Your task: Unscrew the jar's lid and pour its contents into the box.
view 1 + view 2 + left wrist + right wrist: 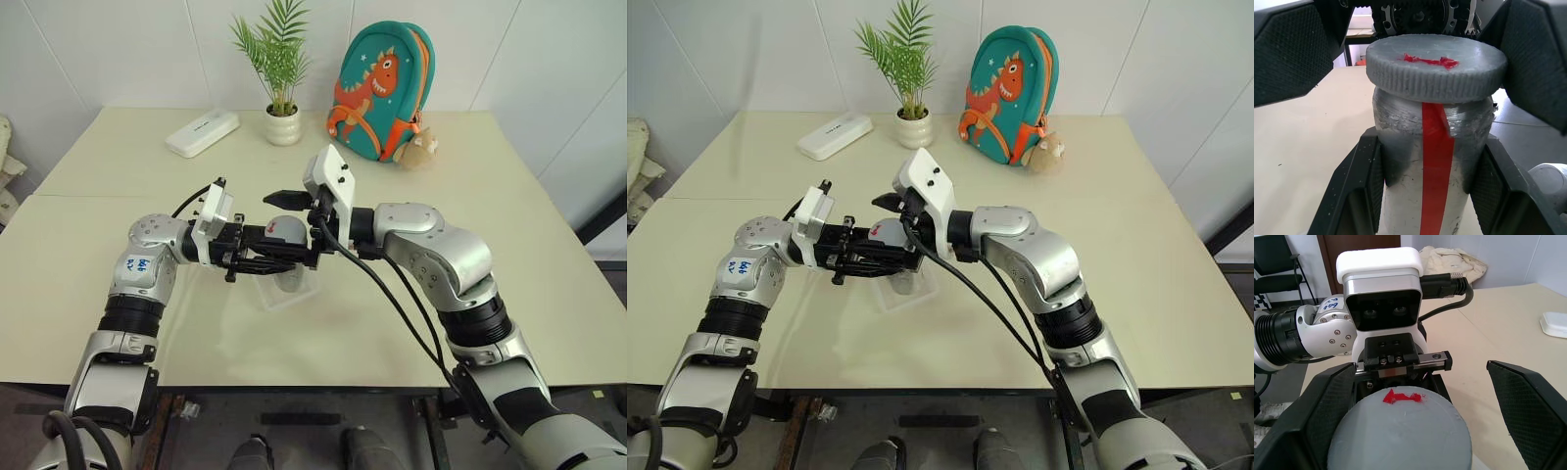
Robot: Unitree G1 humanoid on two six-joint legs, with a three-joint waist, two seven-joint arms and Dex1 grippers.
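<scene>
the left gripper (pixel 1425 196) was clamped on the body of the jar (pixel 1425 161), holding it upright in the air above the box (pixel 289 286), with the lid (pixel 1436 66) facing up. the right gripper (pixel 1415 396) stood with its fingers (pixel 1528 401) spread wide on either side of the lid, not touching it as far as the wrist views showed. the lid sat fully on the jar, its red mark facing the right wrist camera, so by my reading the unscrewing had not begun: the grip on the lid, the turning, the lifting off and the pour all remained. the contents could not be made out through the jar's wall. the box lay on the table (pixel 98 245) directly under the two grippers, near the front edge, which left the pour a short way down but little margin toward that edge. the rest of the tabletop around it was bare; the white case (pixel 203 132), the plant pot (pixel 283 125) and the dinosaur backpack (pixel 380 93) stood well apart at the far side, so the arms had free room to either side and behind the box.
</scene>
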